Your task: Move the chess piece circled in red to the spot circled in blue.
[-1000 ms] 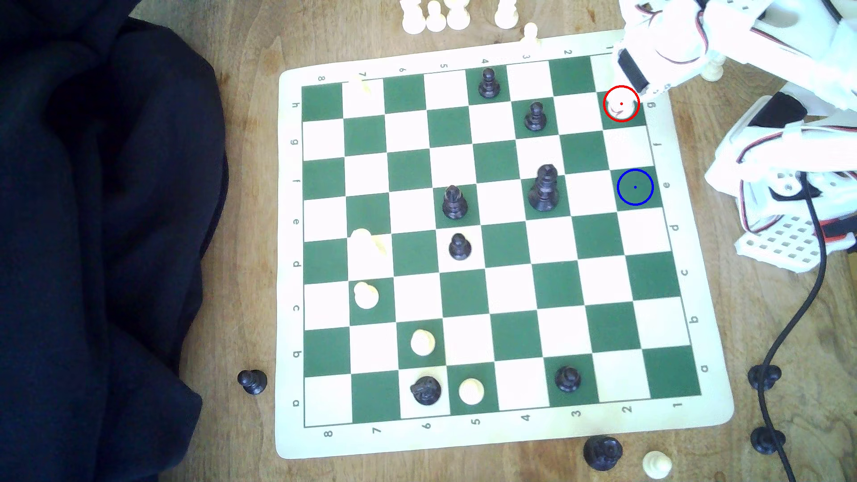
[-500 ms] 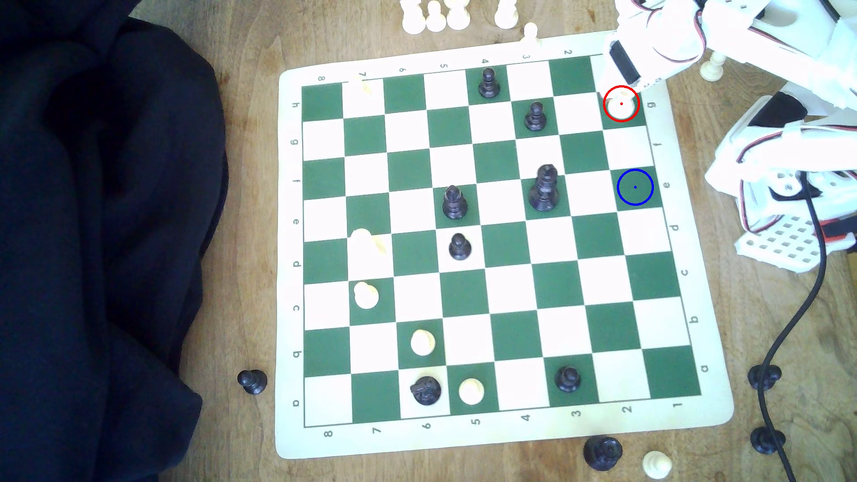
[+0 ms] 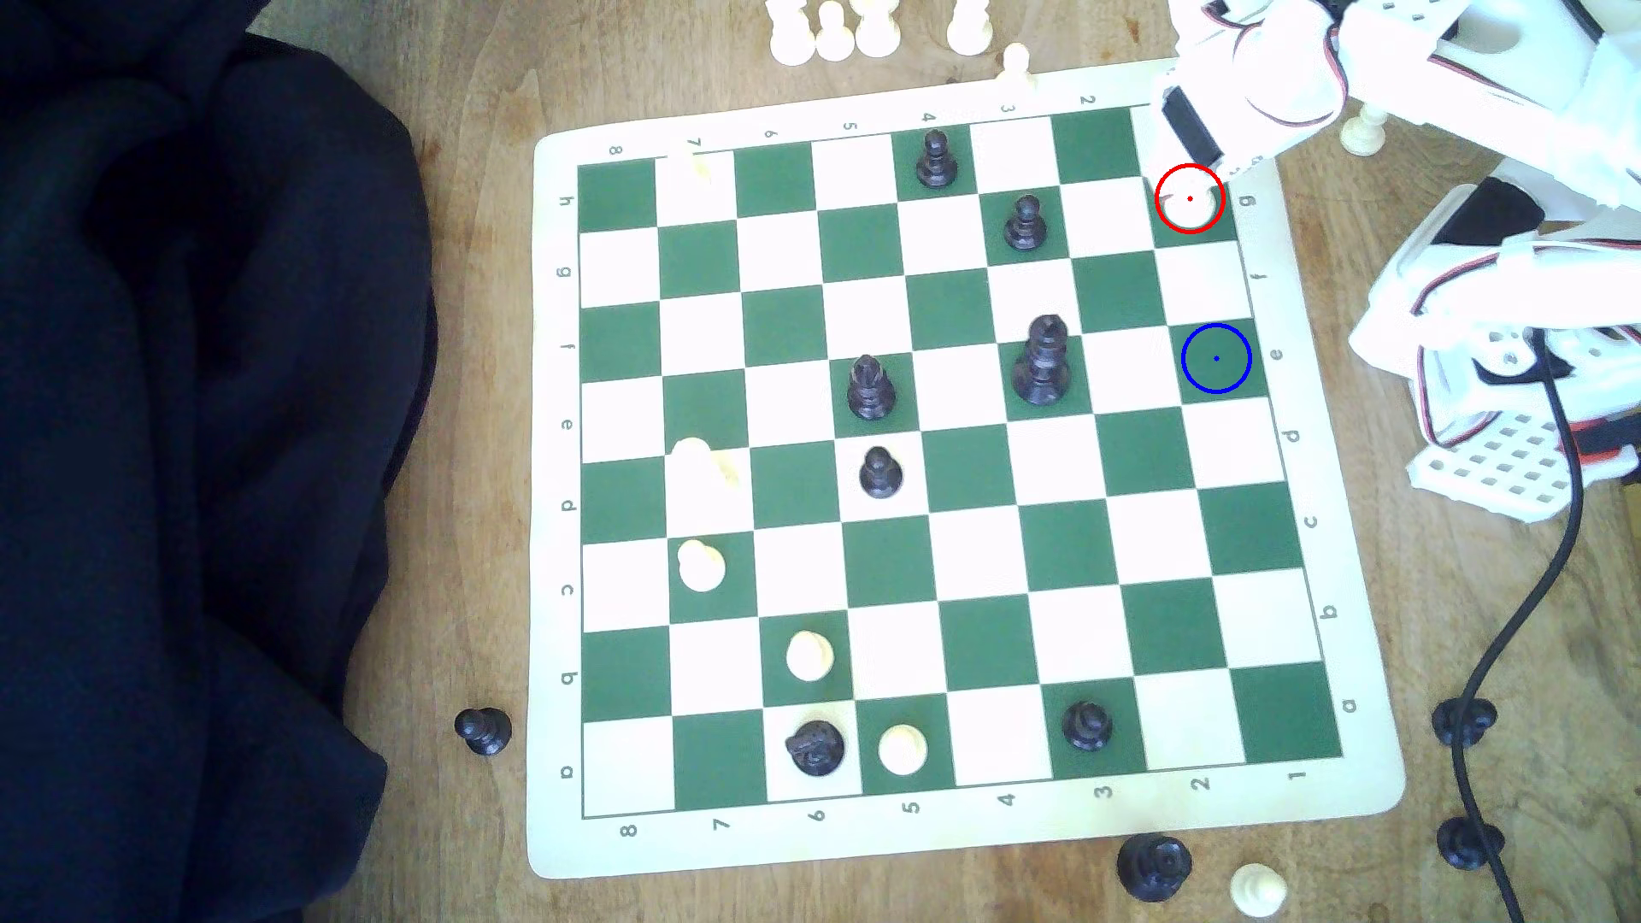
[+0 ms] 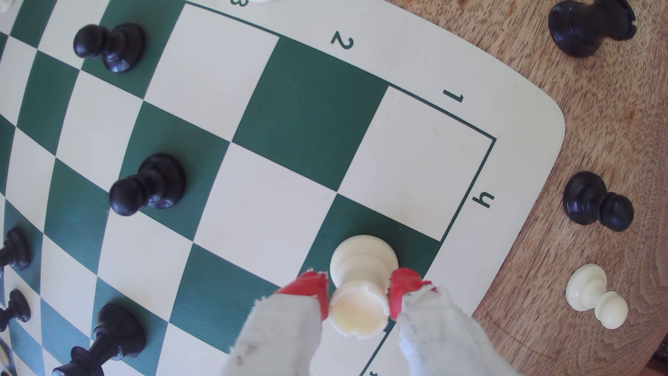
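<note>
One chess piece (image 4: 361, 285) between two red-tipped jaws.

chess piece (image 3: 1190, 202): washed out by glare in the exterior view; shape could not be told there, and the arm covered its far side.
jaws: in the wrist view the red-tipped fingers (image 4: 311, 289) were cut off by the picture's edge; contact with the piece could not be told.
arm (image 3: 1421, 80): overexposed white, cut off at the exterior view's right and far edges.
white pieces (image 3: 835, 35): beyond the board's far edge, tops cut off.
dark cloth (image 3: 178, 444): cut off at the exterior view's left edge, hiding the surface (image 3: 471, 266) beneath.
black cable (image 3: 1527, 603): ran out of the near edge.
</note>
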Available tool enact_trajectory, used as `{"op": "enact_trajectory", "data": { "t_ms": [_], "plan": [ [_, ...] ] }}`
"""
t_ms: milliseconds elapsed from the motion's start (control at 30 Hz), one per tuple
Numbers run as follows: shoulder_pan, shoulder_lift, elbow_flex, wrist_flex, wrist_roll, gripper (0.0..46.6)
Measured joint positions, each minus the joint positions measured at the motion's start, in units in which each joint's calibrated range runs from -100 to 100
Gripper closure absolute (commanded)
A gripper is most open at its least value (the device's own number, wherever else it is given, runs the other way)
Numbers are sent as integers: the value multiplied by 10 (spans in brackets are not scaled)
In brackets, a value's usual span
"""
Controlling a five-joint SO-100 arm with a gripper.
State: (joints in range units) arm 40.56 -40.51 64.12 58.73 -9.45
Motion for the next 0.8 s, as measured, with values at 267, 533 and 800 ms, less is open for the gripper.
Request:
{"op": "enact_trajectory", "data": {
  "t_ms": [267, 533, 800],
  "plan": [
    [-7, 0, 0, 4, 0, 464],
    [1, -9, 0, 22, 8, 464],
    [-46, -90, -94, 185, 4, 464]
  ]
}}
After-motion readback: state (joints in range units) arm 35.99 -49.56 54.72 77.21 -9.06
